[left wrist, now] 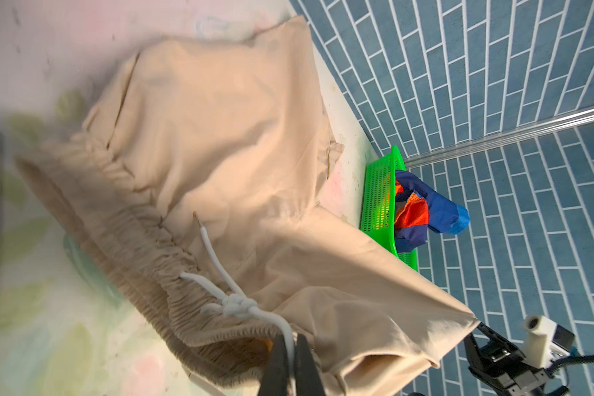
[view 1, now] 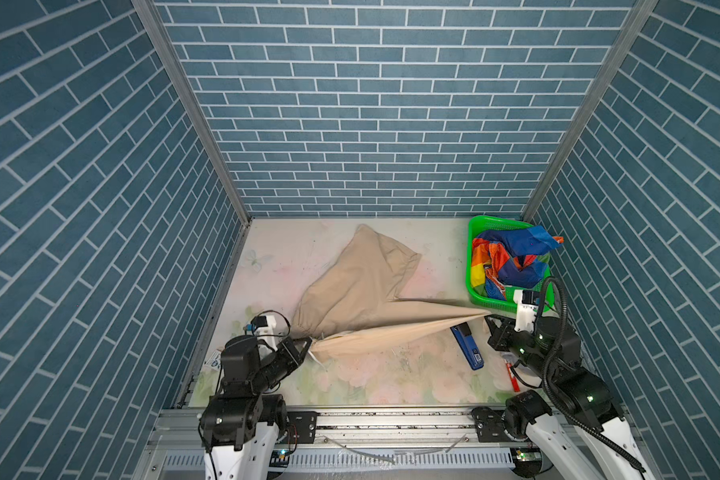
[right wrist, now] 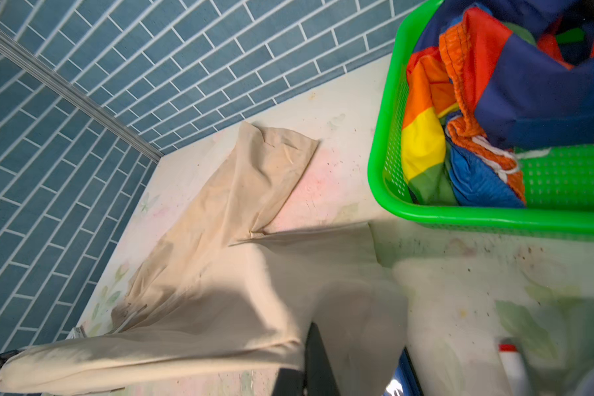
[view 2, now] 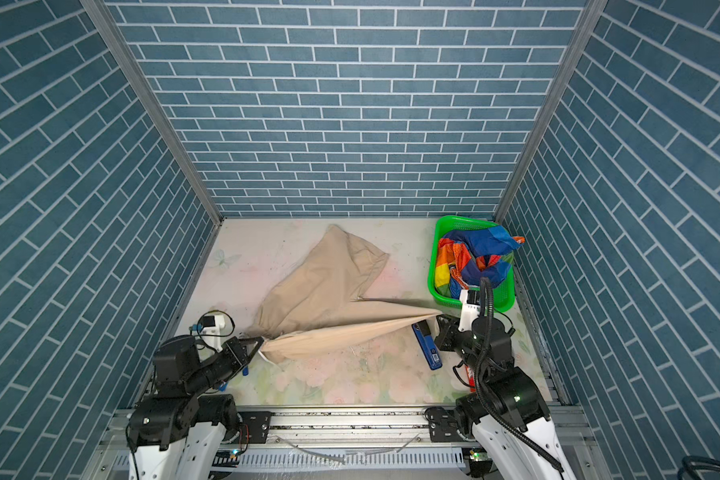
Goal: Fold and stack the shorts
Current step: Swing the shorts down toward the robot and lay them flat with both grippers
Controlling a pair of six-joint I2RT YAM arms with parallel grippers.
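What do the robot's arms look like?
Its left arm and right arm have white lower shells, black blocky joints. The left gripper and right gripper are black pincers, each with a white camera mount. The right arm carries a ribbed black hose and green lights.

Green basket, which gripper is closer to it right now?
Right. The right gripper, shut on the stretched end of the beige shorts, sits just in front of the green basket; the left gripper grips their opposite end, far across the table.

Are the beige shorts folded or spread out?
Unfolded: the beige shorts stretch between the left claw, shut on the waistband, and the right claw, shut on a leg hem.
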